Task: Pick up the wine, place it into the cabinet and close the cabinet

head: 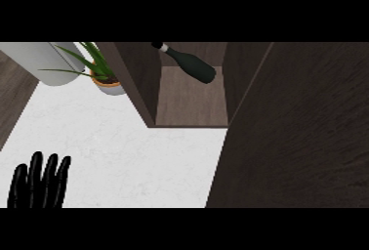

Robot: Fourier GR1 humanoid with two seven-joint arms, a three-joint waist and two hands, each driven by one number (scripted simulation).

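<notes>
wine [191,63] already inside cabinet [191,102], door [296,127] open; left hand [39,180] resting, fingers straight, holding nothing. next likely: swing door shut.

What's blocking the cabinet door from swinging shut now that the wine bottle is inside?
Nothing visible blocks it. The wine bottle lies tilted inside the cabinet, behind its front edge. The open cabinet door stands at the right, with only bare counter beside it. The left hand rests open at the lower left, away from the door.
</notes>
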